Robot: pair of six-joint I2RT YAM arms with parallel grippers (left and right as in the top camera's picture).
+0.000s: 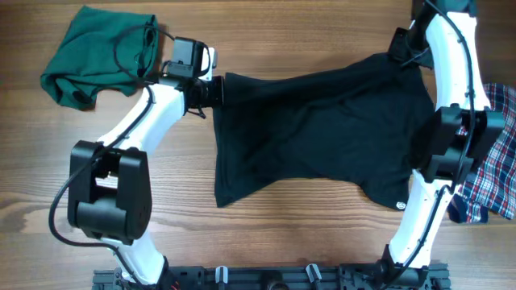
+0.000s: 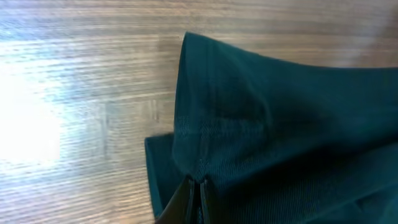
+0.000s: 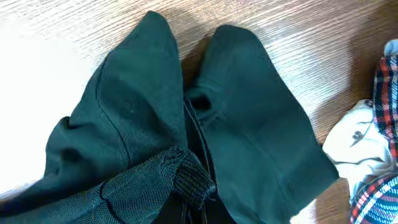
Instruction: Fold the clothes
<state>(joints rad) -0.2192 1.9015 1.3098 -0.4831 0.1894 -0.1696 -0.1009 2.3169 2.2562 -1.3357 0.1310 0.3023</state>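
Clearly the black top [image 1: 322, 137] is soft, thin and light. It sags and bunches wherever nothing holds it, so it will likely flop and wrinkle when it is lifted. It lies spread over the middle of the counter [image 1: 282, 234], reaching toward the right edge. The best places to hold it look like its corners and its edge, not its loose middle.

The left claw [image 1: 218, 90] is pressed together, pinching the far left corner of the cloth. The right claw [image 1: 403, 52] pinches the far right part, where the cloth folds up in bumps.

The counter is smooth wood, so cloth should slide on it easily. There is bare wood by the near edge for folding. A green top [image 1: 97, 56] sits folded at the far left corner. A plaid one [image 1: 496, 169] lies at the right edge, just beside the black top.
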